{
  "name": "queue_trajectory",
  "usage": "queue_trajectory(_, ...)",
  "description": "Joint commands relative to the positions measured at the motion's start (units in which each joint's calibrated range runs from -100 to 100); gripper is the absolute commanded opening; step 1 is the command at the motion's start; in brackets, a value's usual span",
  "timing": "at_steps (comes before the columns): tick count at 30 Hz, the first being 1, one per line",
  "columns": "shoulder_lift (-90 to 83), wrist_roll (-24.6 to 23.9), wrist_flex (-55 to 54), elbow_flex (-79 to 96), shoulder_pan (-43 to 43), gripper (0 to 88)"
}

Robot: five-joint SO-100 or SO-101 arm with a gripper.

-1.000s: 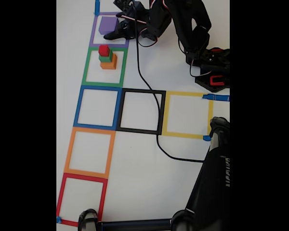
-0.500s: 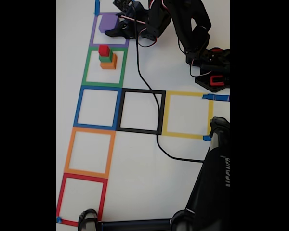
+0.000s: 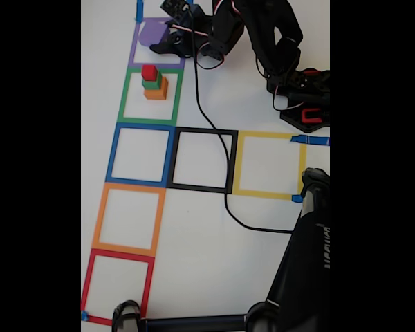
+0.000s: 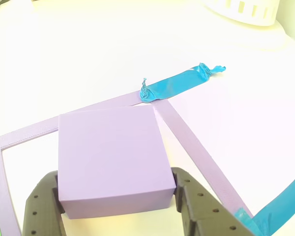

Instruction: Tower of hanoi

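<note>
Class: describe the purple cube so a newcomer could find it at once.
Follow the column of tape squares to the purple tape square at the top of the fixed view. Inside it sits the purple cube, flanked by the gripper; unlike the stacked cubes nearby, it stands alone.

The black arm reaches from its base at the right of the fixed view, bent over and stretched leftward to the top edge, the hand low at the worktop. In the other view its two fingers press opposite sides of the purple cube.
</note>
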Motion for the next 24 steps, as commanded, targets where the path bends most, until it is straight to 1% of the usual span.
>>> queue_trajectory(1,-8.57,0.00,6.71,-1.32,-1.52,17.0)
queue_trajectory(5,-17.86,0.00,17.56,-1.68,-2.00,17.7)
queue_trajectory(9,-29.97,0.00,36.99,-6.04,-2.67,16.7)
queue_trajectory(12,-38.61,0.00,54.24,-12.41,-3.53,16.6)
queue_trajectory(15,-44.74,0.00,70.36,-20.77,-4.49,16.4)
queue_trajectory(18,-47.97,0.00,87.85,-33.13,-6.22,16.3)
queue_trajectory(22,-48.46,0.00,106.55,-49.95,-9.38,16.0)
queue_trajectory(24,-48.38,0.00,113.92,-57.22,-11.11,15.9)
